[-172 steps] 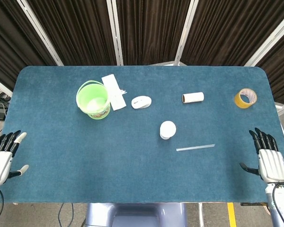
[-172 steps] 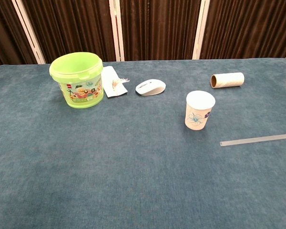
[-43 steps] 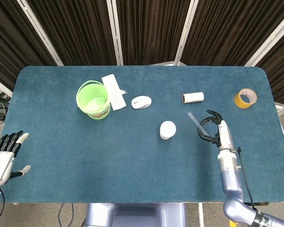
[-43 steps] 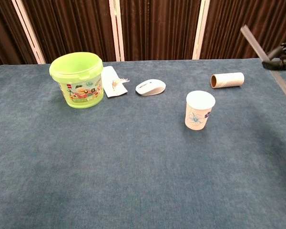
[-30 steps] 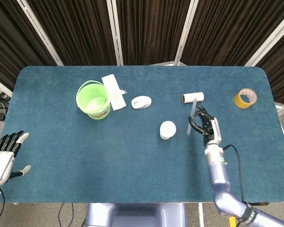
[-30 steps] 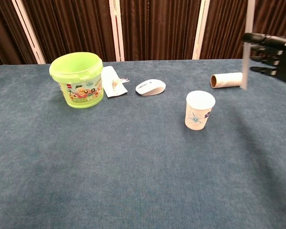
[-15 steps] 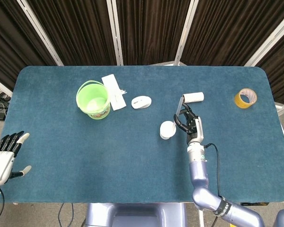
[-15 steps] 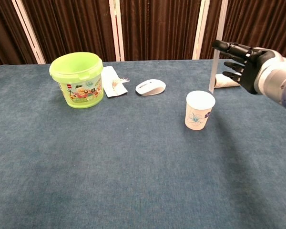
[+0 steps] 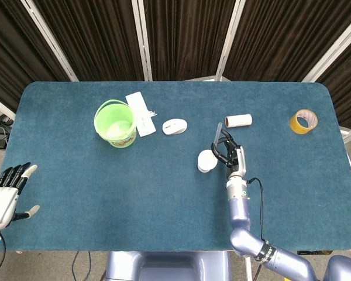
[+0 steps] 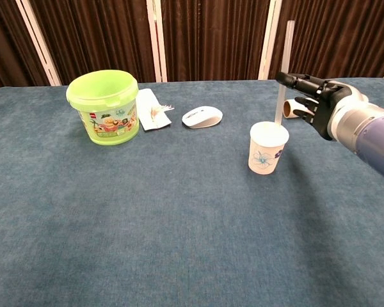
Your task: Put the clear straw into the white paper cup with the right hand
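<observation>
The white paper cup (image 10: 267, 148) with a blue flower print stands upright mid-table, also seen from above (image 9: 206, 161). My right hand (image 10: 313, 96) hovers just right of it and pinches the clear straw (image 10: 283, 77), which stands nearly upright. The straw's lower tip is at the cup's far rim; whether it is inside I cannot tell. In the head view the right hand (image 9: 229, 153) is beside the cup, with the straw (image 9: 216, 136) sticking out beyond it. My left hand (image 9: 3, 196) rests open at the table's near left edge, holding nothing.
A green bucket (image 10: 104, 105) stands at the far left, with a white packet (image 10: 150, 110) and a white mouse (image 10: 202, 116) beside it. A cardboard tube (image 9: 238, 120) lies behind the right hand. A tape roll (image 9: 303, 122) sits at the far right.
My right hand has carried the straw leftward toward the cup and slightly lower. The straw's tip now meets the cup's mouth. The left hand has not moved.
</observation>
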Robot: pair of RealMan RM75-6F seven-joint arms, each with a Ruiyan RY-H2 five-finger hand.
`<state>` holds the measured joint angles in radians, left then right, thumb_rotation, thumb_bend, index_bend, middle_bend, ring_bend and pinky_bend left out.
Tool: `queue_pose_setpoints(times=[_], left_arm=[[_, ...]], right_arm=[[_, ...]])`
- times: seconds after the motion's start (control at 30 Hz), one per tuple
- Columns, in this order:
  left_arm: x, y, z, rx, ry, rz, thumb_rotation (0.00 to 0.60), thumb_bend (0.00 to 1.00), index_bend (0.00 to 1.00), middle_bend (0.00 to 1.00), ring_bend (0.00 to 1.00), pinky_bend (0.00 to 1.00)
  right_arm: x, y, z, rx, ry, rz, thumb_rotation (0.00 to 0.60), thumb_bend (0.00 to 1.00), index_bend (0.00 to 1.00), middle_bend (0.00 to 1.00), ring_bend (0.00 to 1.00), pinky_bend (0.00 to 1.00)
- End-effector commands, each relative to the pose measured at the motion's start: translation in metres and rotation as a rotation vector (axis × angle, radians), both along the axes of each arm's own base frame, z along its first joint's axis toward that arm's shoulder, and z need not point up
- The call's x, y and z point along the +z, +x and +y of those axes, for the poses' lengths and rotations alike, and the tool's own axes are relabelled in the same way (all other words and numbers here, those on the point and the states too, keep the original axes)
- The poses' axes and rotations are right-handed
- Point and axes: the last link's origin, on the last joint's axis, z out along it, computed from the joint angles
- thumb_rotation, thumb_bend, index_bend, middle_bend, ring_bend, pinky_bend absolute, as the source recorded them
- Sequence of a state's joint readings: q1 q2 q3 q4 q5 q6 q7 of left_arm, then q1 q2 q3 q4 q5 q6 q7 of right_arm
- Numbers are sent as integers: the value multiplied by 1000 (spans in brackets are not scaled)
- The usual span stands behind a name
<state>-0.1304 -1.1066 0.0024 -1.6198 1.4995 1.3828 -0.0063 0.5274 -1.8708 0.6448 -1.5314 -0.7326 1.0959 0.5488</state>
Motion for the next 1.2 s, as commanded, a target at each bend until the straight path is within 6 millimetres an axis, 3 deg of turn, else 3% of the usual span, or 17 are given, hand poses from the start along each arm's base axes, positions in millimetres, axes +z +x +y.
queue_pose_setpoints(times=[0.03,0.43,0.8,1.03,1.2], left_arm=[[0,1,0,-3,3,-1,600,201,0,0,0,0],[0,1,1,-1,2,-2,600,201,0,0,0,0],[0,1,1,0,5,-4,600,201,0,0,0,0],[0,1,1,0,4,-2,600,201,0,0,0,0],[0,0,1,1,3,-1,600,202,0,0,0,0]], right_arm=[[-1,-1,0,-3,0,0,600,312,582,145,0,0],[-9,-1,-2,-11,13,-3,600,309,582,145,0,0],[-14,-1,1,-11,13,-18,600,245,583,145,0,0],[-10,-1,3,-11,6,-32,600,245,583,145,0,0],[5,-3,6,13,-27,-16,600,243,575,146,0,0]])
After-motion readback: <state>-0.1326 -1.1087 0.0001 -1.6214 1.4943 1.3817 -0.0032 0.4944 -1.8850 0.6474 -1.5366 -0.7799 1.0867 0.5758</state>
